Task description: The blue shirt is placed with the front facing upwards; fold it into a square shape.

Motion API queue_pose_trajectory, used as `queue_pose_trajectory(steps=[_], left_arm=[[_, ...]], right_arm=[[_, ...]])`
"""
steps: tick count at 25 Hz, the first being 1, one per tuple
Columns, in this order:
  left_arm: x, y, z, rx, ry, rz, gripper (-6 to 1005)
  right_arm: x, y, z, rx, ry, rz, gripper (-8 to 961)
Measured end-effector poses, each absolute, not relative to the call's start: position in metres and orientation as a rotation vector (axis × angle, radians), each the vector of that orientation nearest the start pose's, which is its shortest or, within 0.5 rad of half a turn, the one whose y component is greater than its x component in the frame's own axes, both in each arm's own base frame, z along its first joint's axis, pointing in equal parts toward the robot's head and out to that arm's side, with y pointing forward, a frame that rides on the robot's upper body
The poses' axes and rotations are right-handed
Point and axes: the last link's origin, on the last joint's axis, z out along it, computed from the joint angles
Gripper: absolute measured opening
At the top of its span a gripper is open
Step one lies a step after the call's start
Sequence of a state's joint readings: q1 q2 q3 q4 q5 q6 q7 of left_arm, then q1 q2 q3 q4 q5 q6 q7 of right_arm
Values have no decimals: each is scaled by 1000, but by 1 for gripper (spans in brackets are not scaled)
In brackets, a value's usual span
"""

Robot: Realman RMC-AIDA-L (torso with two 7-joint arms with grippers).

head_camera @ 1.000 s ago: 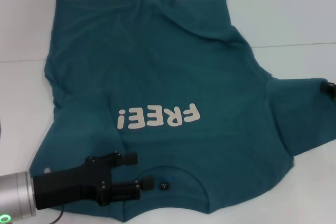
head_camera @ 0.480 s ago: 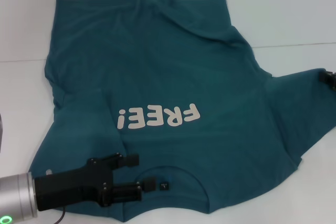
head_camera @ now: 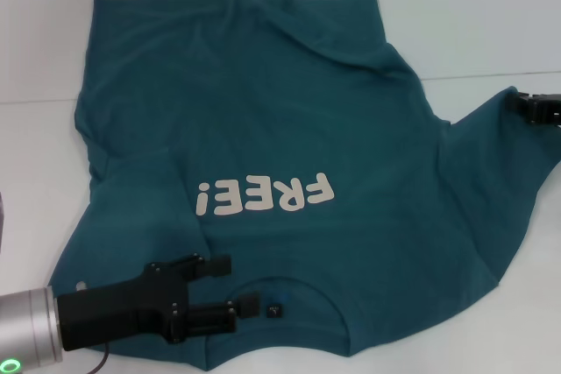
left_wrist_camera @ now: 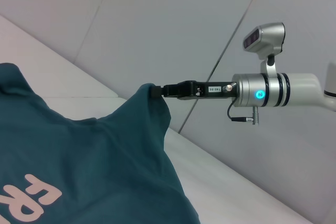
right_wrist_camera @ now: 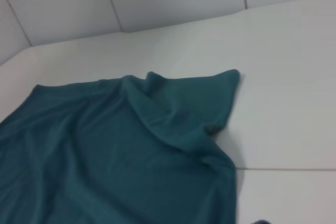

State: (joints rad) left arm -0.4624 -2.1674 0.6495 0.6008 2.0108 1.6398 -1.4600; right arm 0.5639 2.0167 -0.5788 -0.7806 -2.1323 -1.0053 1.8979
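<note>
Fingers of the left gripper (head_camera: 230, 288) are spread apart over the collar at the lower left of the head view, grasping nothing. At the right edge, the right gripper (head_camera: 529, 109) is clenched on a raised sleeve of the blue shirt (head_camera: 263, 129), which is spread front-up across the white worktop (head_camera: 491, 15).

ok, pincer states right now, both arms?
Left pincer: open, over the blue shirt near its collar.
Right pincer: shut on the shirt's sleeve, lifting it.
</note>
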Motion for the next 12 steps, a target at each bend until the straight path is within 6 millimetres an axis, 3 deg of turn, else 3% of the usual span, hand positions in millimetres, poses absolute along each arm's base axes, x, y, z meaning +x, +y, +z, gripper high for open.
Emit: queue_pose_trajectory(steps=[7, 12], left_arm=[[-260, 287, -39, -2732, -932, -919, 920], [-260, 287, -40, -2733, -935, -924, 920]], right_arm=[[308, 407, 81, -2047, 1092, 479, 138], [292, 408, 63, -2139, 1076, 479, 149]])
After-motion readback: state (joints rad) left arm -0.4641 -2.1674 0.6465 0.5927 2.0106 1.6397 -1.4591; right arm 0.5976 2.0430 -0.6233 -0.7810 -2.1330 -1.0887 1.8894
